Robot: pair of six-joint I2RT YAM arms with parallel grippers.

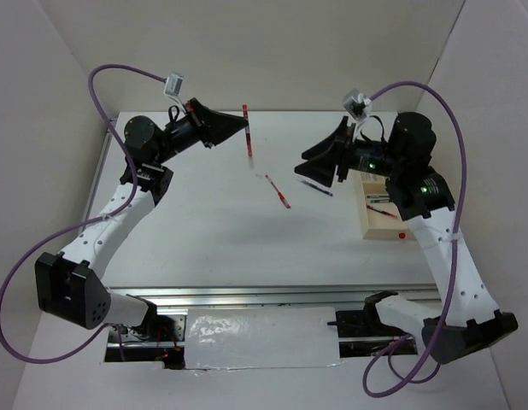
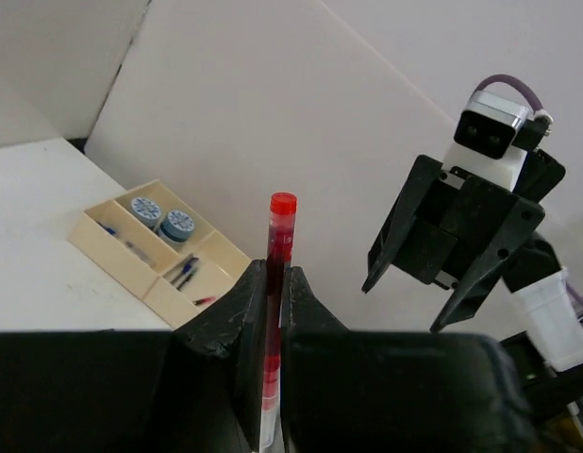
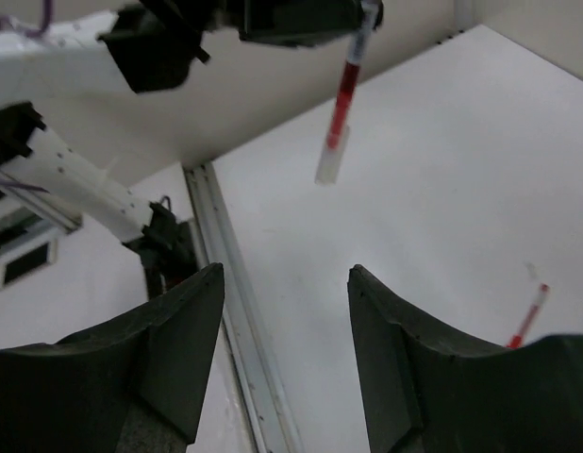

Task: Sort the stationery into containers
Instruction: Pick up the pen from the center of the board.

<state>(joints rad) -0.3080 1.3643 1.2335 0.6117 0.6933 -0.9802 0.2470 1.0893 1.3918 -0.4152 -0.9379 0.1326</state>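
red pen (image 2: 281, 231) in left claw (image 2: 275, 276)

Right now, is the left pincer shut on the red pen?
Shut on it: the left pincer squeezes the red pen between both fingers, cap sticking out.

White table (image 1: 213, 243) spread out under me, matte and pale. Along its near edge a silver aluminium rail (image 1: 272, 295) runs side to side. Nearer than that, off the table's near edge, lies a crinkled shiny sheet (image 1: 255, 337). Past the table's far edge stands a plain white back wall (image 1: 272, 51). A left side panel (image 1: 33, 128) and a right side panel (image 1: 495, 85) flank the table.
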